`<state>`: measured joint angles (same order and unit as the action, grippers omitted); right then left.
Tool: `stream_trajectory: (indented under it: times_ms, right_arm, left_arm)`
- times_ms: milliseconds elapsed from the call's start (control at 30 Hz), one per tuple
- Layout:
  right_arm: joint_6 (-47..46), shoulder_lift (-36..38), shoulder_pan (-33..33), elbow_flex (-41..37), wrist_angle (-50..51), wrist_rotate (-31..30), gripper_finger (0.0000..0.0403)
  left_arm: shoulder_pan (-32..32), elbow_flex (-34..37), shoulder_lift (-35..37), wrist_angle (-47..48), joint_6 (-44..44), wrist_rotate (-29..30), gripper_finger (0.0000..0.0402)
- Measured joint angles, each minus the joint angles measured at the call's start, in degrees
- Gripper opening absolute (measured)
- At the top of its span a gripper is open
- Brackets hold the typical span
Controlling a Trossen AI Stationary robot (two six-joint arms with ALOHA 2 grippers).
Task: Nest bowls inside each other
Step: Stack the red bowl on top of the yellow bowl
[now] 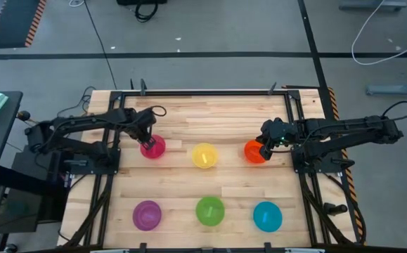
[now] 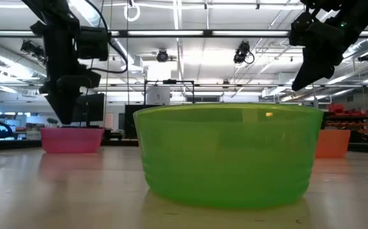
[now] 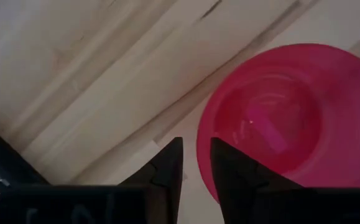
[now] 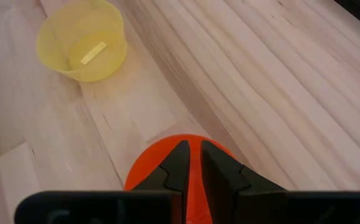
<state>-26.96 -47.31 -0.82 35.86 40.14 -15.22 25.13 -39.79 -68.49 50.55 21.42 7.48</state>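
Left claw [image 3: 195,163] spread astride the pink bowl's [image 3: 279,118] rim; right claw [image 4: 191,163] poised above the orange bowl. Light, stiff, slick plastic, I reckon: rims are the handhold.

Worktop [image 1: 231,119]: pale wood planks w/ darker grain lines. Yellow bowl [image 1: 204,155] as landmark: pink bowl [image 1: 153,147] to its left, orange bowl [image 1: 254,152] to its right. Nearer row, front of yellow: green bowl [image 1: 209,211] directly in front, purple bowl [image 1: 147,215] front-left, blue bowl [image 1: 267,216] front-right. Arms + both end effectors black: left end effector [image 3: 196,163] at pink rim, right end effector [image 4: 194,163] over orange.
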Motion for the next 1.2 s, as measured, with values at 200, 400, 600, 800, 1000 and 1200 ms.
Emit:
stream_trajectory:
  times_ms: [200,400,600,800,1000,1200]
  right_arm:
    - [0.07,0.00,-0.02,0.00,0.02,0.00,0.0048]
    - [0.11,-0.02,-0.02,-0.02,0.03,0.00,0.0048]
    - [0.11,-0.02,-0.02,-0.04,0.04,0.00,0.0048]
    - [0.08,-0.02,-0.02,-0.04,0.04,0.00,0.0048]
    - [-0.04,-0.02,-0.02,-0.04,0.07,0.02,0.0048]
    - [-0.05,-0.02,-0.02,-0.04,0.09,0.02,0.0048]
  left_arm:
    - [0.13,0.85,-2.60,-1.02,0.04,-2.38,0.0086]
    - [0.21,0.85,-5.88,-2.27,-0.08,-2.40,0.0083]
    - [0.21,0.85,-8.38,-2.82,-1.28,-2.37,0.0086]
    - [0.21,0.85,-8.37,-2.83,-1.56,-2.37,0.0076]
    - [0.21,0.85,-8.34,-2.83,-1.71,-2.35,0.0071]
    - [0.21,-0.82,-8.32,-2.61,-2.59,-2.35,0.0078]
